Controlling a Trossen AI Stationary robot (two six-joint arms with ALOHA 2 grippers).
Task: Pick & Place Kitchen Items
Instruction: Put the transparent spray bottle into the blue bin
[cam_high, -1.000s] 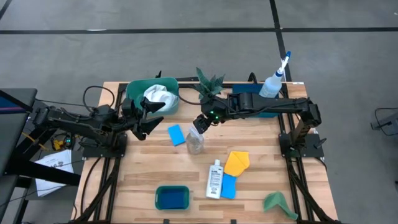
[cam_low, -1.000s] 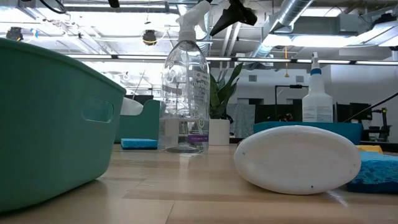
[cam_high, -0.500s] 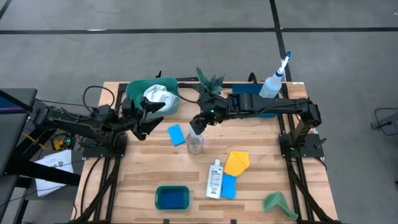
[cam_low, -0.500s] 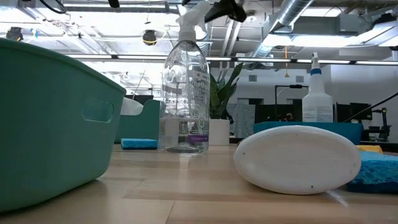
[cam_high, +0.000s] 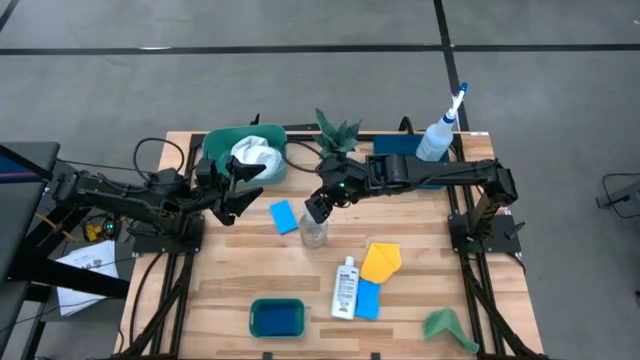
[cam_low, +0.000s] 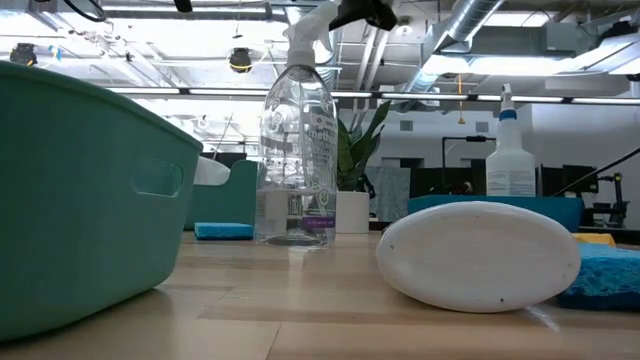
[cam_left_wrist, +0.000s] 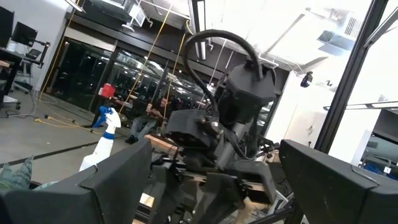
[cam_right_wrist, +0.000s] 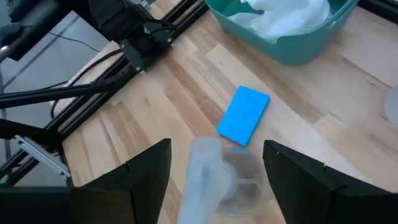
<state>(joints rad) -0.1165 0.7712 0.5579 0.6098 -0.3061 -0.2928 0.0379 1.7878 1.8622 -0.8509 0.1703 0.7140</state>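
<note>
Right claw (cam_high: 313, 210) moved over clear spray bottle (cam_high: 313, 230), fingers apart.

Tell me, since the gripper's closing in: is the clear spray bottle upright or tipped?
Upright: the clear spray bottle stands on its base on the table, nozzle topmost.

A: What stands along the far edge of the pale wooden slatted table (cam_high: 250, 262)?

B: A small green potted plant (cam_high: 336, 131), between a teal plastic tub (cam_high: 215, 145) and a dark blue tray (cam_high: 400, 145).

A: And nearer?

B: Another teal tub (cam_high: 276, 318).
</note>
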